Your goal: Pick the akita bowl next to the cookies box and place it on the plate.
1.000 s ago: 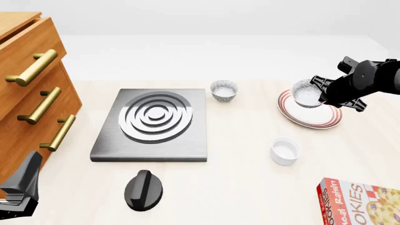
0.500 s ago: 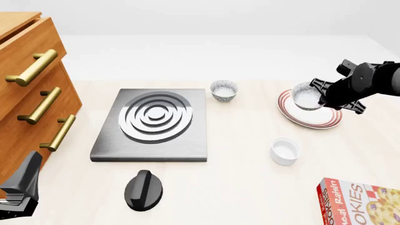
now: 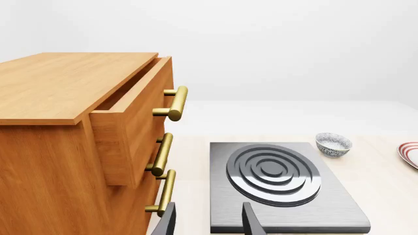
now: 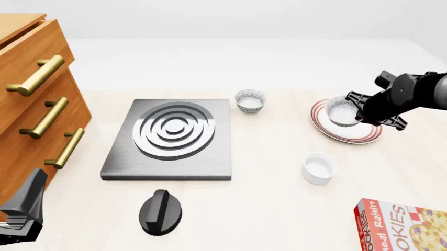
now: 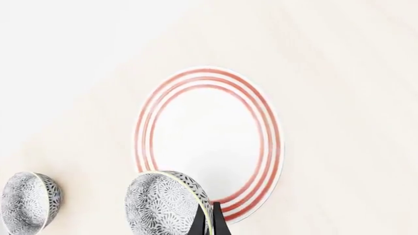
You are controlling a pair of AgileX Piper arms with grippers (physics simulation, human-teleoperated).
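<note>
Right gripper [image 4: 357, 111] clamped on the akita bowl [image 4: 344, 110] rim, bowl over the plate [image 4: 347, 123] near the desk's far right edge. Left gripper [image 3: 207, 221] fingers spread, nothing between.

a simulated kitchen counter

the flat, clean rendering marks this as a simulator scene dressed as a kitchen. a pale wooden table [image 4: 279, 209] carries a grey stove plate [image 4: 169, 139] with ring burner and a black knob [image 4: 160, 212]. a wooden drawer cabinet [image 3: 78, 142] with brass handles stands beside it. a plate [image 4: 363, 137], white cup [image 4: 319, 168] and cookies box [image 4: 401, 227] complete it.
</note>
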